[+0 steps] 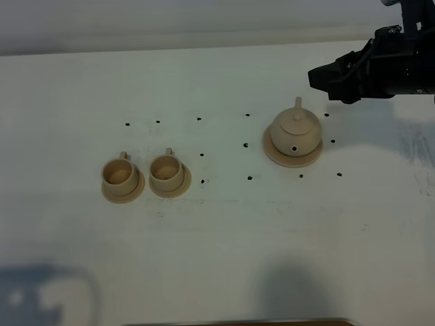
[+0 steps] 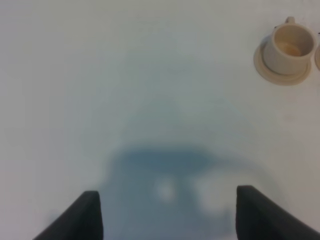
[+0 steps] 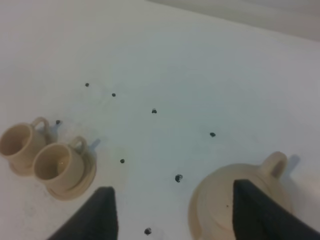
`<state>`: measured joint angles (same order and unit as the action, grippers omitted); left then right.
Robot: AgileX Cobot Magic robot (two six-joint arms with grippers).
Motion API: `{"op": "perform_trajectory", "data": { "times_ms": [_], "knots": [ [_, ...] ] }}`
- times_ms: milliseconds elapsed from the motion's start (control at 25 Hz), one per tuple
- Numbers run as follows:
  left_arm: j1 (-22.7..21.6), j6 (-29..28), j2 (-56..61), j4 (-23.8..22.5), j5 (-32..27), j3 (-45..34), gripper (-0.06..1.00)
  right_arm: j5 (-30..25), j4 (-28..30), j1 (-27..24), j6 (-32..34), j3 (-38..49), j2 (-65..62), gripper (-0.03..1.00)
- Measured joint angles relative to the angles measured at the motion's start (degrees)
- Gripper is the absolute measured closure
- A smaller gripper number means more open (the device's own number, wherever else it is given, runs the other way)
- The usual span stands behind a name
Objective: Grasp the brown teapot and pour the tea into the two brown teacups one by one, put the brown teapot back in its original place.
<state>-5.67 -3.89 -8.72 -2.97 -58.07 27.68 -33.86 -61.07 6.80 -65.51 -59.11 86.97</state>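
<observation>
**A:** Where is the brown teapot [image 1: 294, 132] sitting?

**B:** It is standing upright on its wide saucer [image 1: 292, 161], toward 2 o'clock on the white table [image 1: 217, 258] in the high view. Its loop handle [image 1: 298, 103] is pointing to 12 o'clock and its spout [image 1: 293, 147] to 6 o'clock.

**A:** And the right gripper [image 1: 326, 81]?

**B:** It is hovering at about 1 o'clock of the pot, near it but not touching. Its fingers are spread wide and carrying nothing. I am reading this as the approach to the grasp.

**A:** How should it be going in?

**B:** I would be bringing it down at the 12 o'clock side, with one finger on either side of the loop. It should be closing only once the loop is lying between the fingers. Squeezing the round body or the lid knob [image 1: 298, 117] is inviting a slip, and nudging the pot is risking pushing it off its saucer.

**A:** Where are the cups waiting?

**B:** The nearer teacup [image 1: 166, 168] and the farther teacup [image 1: 119, 172] are standing side by side on their small saucers. They are at about 8 o'clock of the pot and well apart from it. The lift needs to be level, or tea may be spilling on the way over.

**A:** What is the left gripper [image 2: 167, 205] doing?

**B:** It is hanging over bare table, fingers spread, with nothing between them.
</observation>
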Motion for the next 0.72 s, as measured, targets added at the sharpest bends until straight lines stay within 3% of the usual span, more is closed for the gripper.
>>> {"op": "perform_trajectory", "data": {
  "times_ms": [320,720],
  "knots": [
    [0.0,-1.2,8.9,-1.3,-2.5,-1.1,0.33,1.7,0.0,1.6,-0.7,-0.2,2.6,0.48],
    [0.0,-1.2,9.0,-1.2,-2.6,-1.2,0.49,1.7,-0.7,2.3,-1.1,-4.0,6.3,0.48]
  ]
}}
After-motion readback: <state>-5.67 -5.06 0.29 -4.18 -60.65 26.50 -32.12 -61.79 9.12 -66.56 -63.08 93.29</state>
